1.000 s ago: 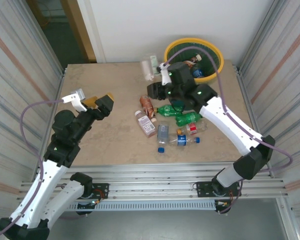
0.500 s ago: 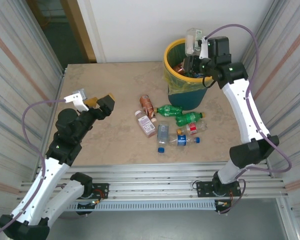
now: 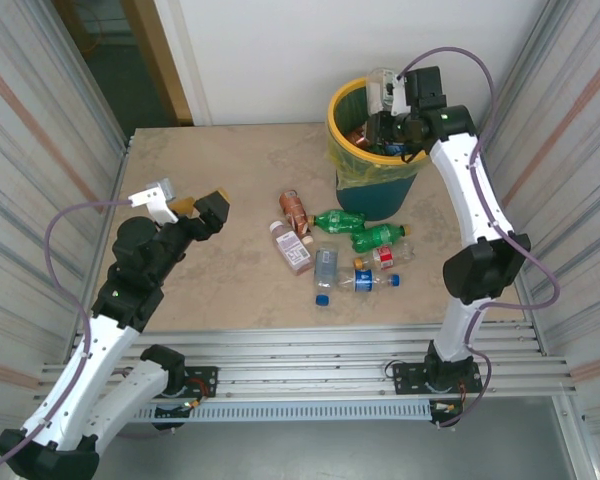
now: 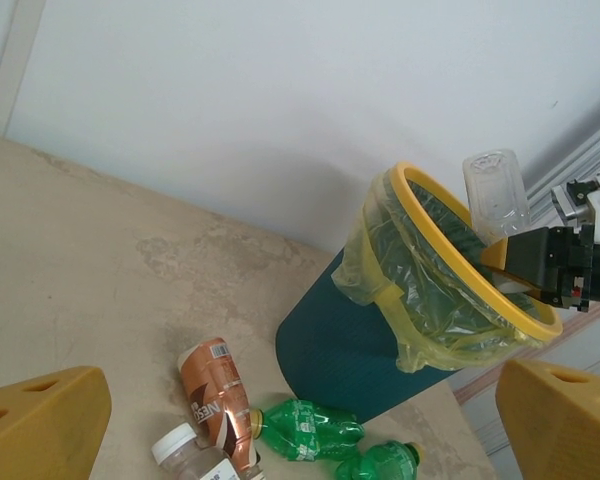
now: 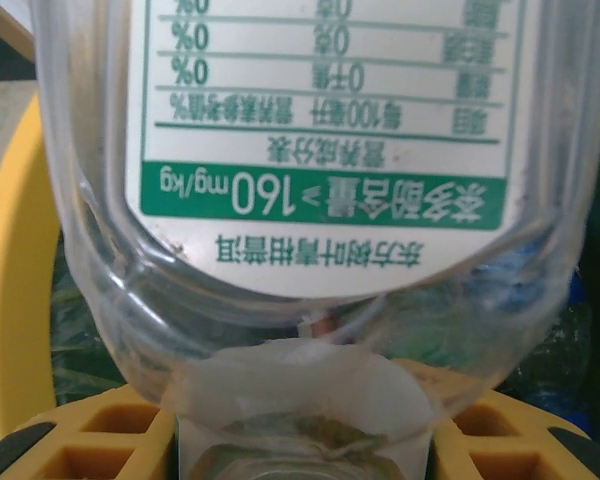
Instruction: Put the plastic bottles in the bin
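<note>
Beige marbled tabletop (image 3: 210, 160), enclosed by ribbed metal panels (image 3: 40, 120) at both sides and a white wall (image 3: 280, 50) behind.

1. Bin (image 3: 365, 190): round, teal-blue, with a yellow rim and a green-yellow liner folded over it. It stood upright at the far right of the table. Some coloured items lay inside, too small to identify.

2. Clear bottle (image 4: 495, 190): white label with a green band, its print upside down in the right wrist view. It was held wide end up and slightly tilted, above the far side of the bin's rim and not touching it.

3. Right gripper (image 3: 390, 104): yellow fingers (image 5: 100, 430) were closed on the narrow lower end of the clear bottle, and the arm arched over the bin.

4. Left gripper (image 3: 192, 204): held above the left side of the table, well apart from every bottle. Its fingers were spread wide with nothing between them, and it faced the bin.

5–11. Lying on the table in a loose cluster just in front of the bin:
- brown bottle (image 3: 294, 209), nearest the table's centre
- white-capped bottle (image 3: 292, 247) with a pinkish label, just beside the brown one
- farther green bottle (image 3: 338, 220), close to the bin's base
- nearer green bottle (image 3: 377, 237), just beside the first
- blue-capped clear bottle (image 3: 325, 268)
- blue-labelled bottle (image 3: 365, 281)
- red-labelled bottle (image 3: 388, 257), between the nearer green and the blue-labelled one
</note>
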